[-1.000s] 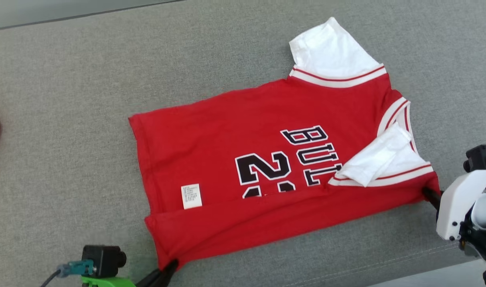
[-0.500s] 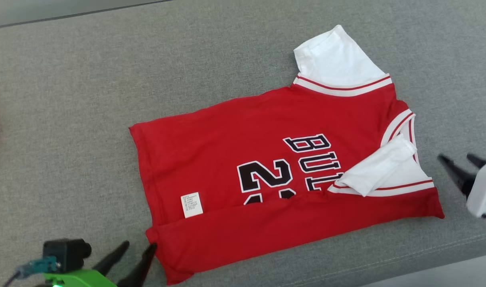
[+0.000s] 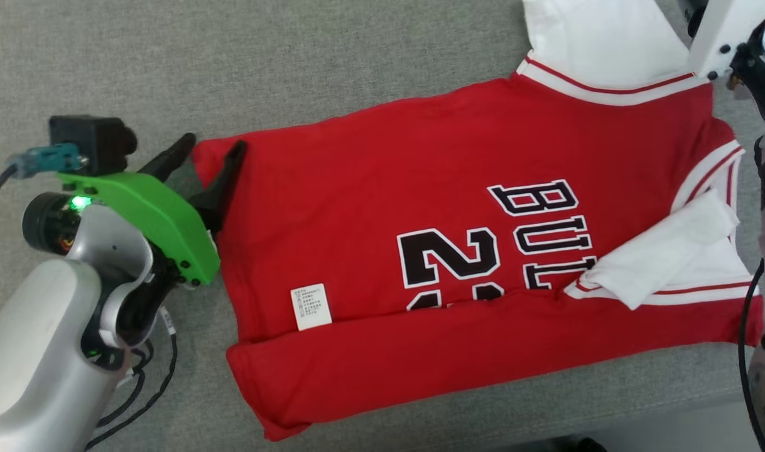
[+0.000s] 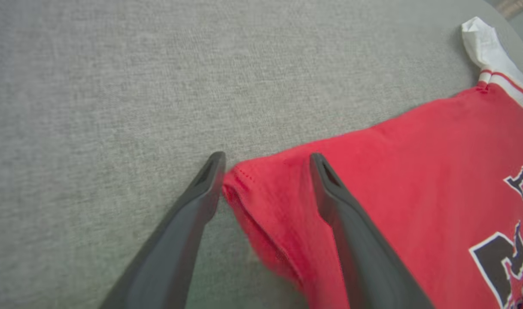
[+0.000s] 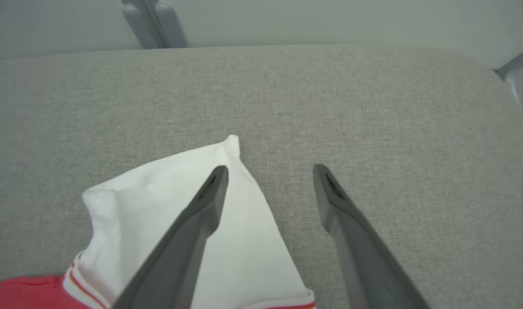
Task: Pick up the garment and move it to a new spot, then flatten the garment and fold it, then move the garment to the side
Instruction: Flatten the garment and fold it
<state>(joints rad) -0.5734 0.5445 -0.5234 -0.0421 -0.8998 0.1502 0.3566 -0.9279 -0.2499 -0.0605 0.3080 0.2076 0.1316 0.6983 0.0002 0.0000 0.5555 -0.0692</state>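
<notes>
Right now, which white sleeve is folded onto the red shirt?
The nearer sleeve, beside the black letters, lies folded on the red jersey. The other sleeve spreads flat on the grey cushion.

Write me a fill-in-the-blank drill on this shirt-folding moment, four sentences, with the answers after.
1. The left gripper stands ____, its fingers either side of a corner of the red jersey.
2. The right gripper has one finger above the jersey's ____ sleeve.
3. The jersey lies on a ____ fabric surface.
4. The letters printed on the jersey are ____ with white outlines.

Missing words: open; white; grey; black
</notes>
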